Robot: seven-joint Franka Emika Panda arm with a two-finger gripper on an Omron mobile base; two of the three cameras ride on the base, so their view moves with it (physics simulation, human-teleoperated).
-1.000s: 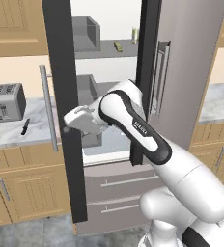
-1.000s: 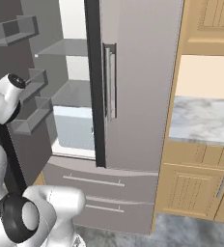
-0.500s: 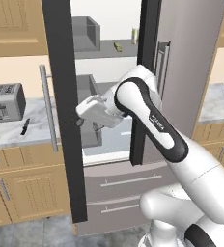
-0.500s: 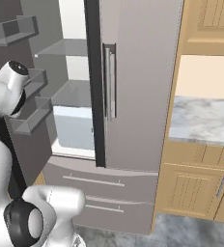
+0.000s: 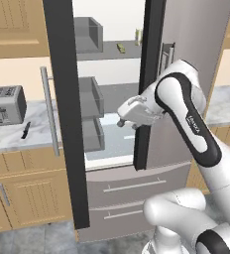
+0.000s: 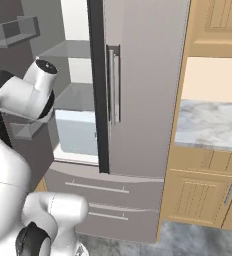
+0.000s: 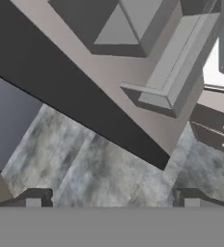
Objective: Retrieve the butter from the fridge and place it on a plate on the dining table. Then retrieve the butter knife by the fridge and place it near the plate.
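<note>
The fridge (image 5: pixel 196 59) stands with its left door (image 5: pixel 62 99) swung open and its right door (image 6: pixel 143 90) shut. On the upper shelf lies the small yellow butter (image 5: pixel 121 47), with a pale can (image 5: pixel 137 35) behind it. My gripper (image 5: pixel 123 119) hangs in front of the opening at the height of the lower shelf, well below the butter. In the hand view the gripper (image 7: pixel 112 200) is open, its fingertips (image 7: pixel 34 198) far apart with nothing between them, looking down past a door bin (image 7: pixel 172 72). The dark butter knife (image 5: pixel 26 130) lies on the marble counter left of the fridge.
A toaster (image 5: pixel 5 105) stands on the left counter (image 5: pixel 13 141) next to the knife. Grey bins (image 5: pixel 89 96) line the open door's inner side. Two wide drawers (image 5: pixel 137 186) sit below the opening. Another marble counter (image 6: pixel 213 125) lies right of the fridge.
My hand has swung right, from beside the open door's handle to the front of the fridge opening. The door and the things on the shelf have not moved.
</note>
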